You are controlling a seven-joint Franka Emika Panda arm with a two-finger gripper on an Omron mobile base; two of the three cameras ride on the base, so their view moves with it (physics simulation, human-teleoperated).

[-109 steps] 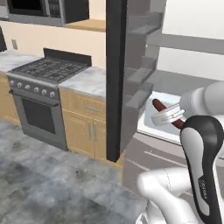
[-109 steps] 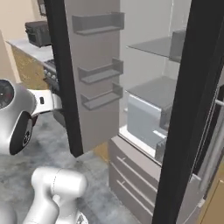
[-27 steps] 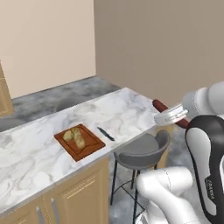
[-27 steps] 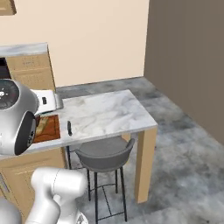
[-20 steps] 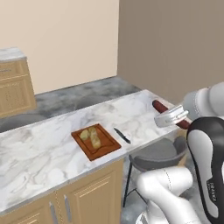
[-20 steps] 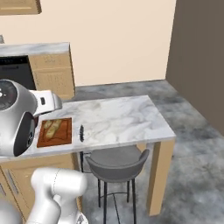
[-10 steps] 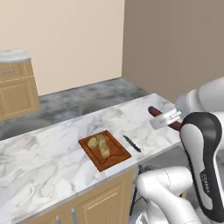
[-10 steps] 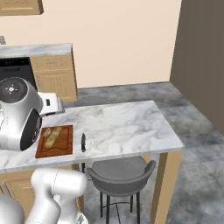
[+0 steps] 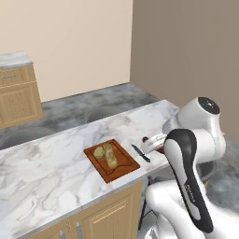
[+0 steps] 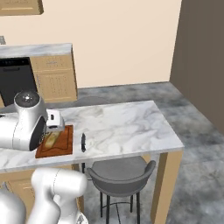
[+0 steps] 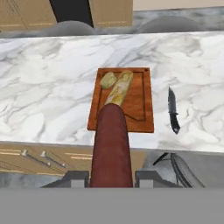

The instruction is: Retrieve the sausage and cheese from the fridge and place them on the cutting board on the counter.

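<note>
The gripper [image 11: 111,178] is clamped on the sausage [image 11: 111,144], a smooth dark red-brown stick with a rounded tip. It hangs above the front edge of the surface [image 11: 52,65], short of the cutting board [image 11: 140,103]. Better to carry it forward over the bare wood beside the cheese [image 11: 116,87], clear of the knife [image 11: 173,109], lower, then release.

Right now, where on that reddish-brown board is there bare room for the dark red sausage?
The reddish-brown wooden cutting board is bare on its half toward the black knife. The pale yellow cheese chunks crowd the other half. The gripper is shut on the dark red sausage. Open marble counter lies beyond the cheese side.
</note>
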